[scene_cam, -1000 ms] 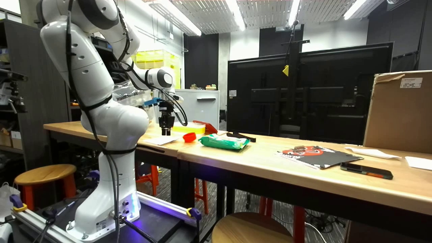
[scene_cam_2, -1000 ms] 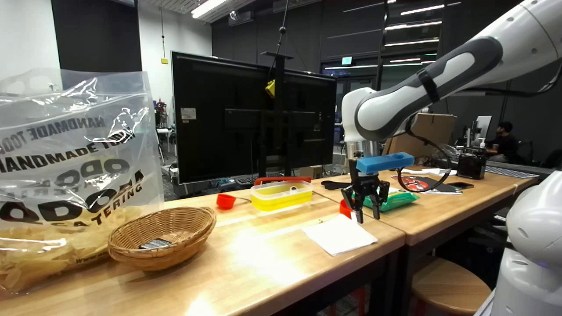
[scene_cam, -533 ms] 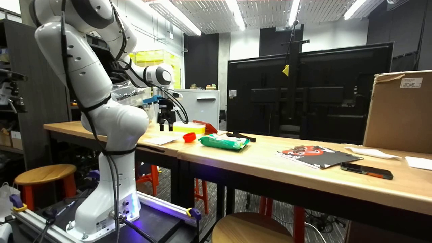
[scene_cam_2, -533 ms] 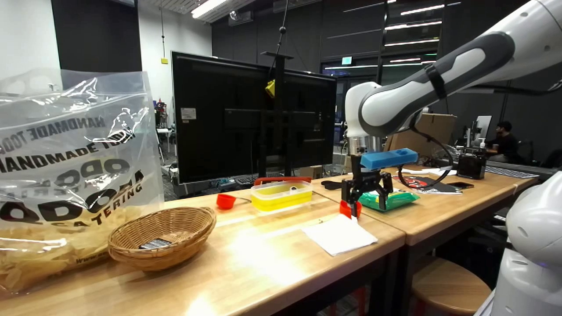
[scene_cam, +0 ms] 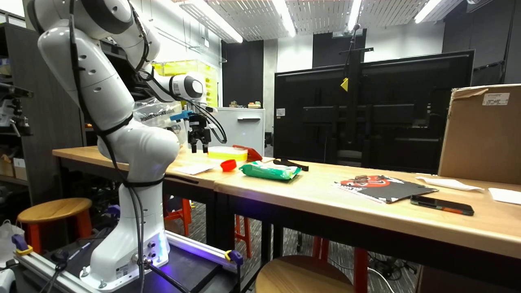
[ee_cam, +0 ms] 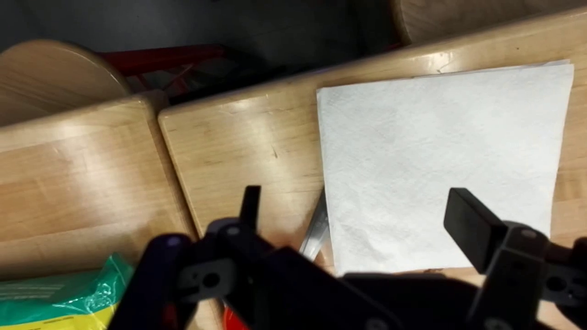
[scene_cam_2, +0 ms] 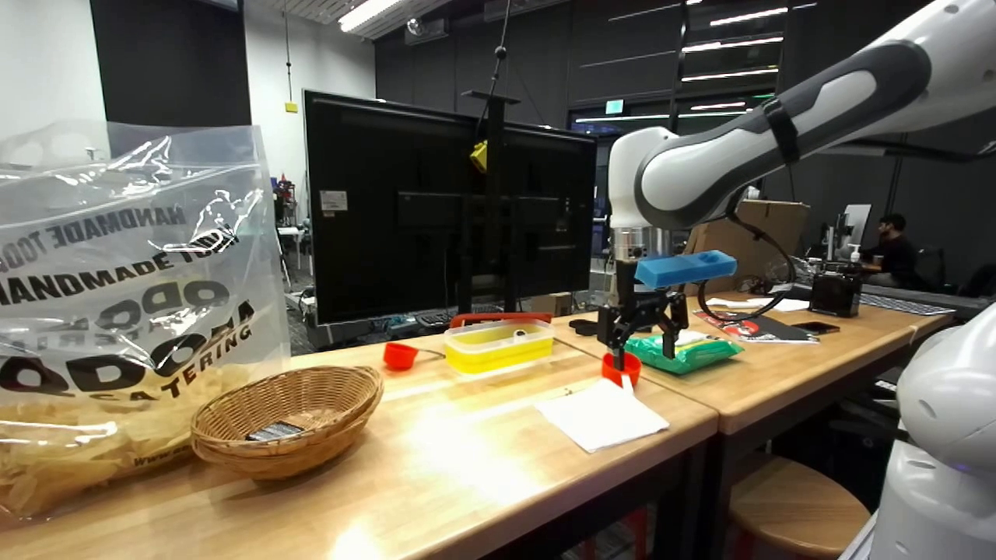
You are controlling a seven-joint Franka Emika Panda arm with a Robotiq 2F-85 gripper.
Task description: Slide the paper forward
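The paper is a flat white, roughly square stack of thin sheets, lying on the wooden table near its edge. It shows in both exterior views and fills the right of the wrist view. A grey handle runs under its side edge. My gripper is open and empty, pointing down above the table. In the wrist view one finger overlaps the paper and the other overlaps bare wood beside it. In both exterior views the gripper hangs above the table, not touching the paper.
A red measuring cup stands by the paper, with a green pack beyond it. A yellow container, another red cup, a wicker basket and a plastic bag share the table. A seam splits the tables.
My gripper's fingers have spread apart from half open. The gripper has risen, and the arm has drawn back slightly. The paper has not moved.
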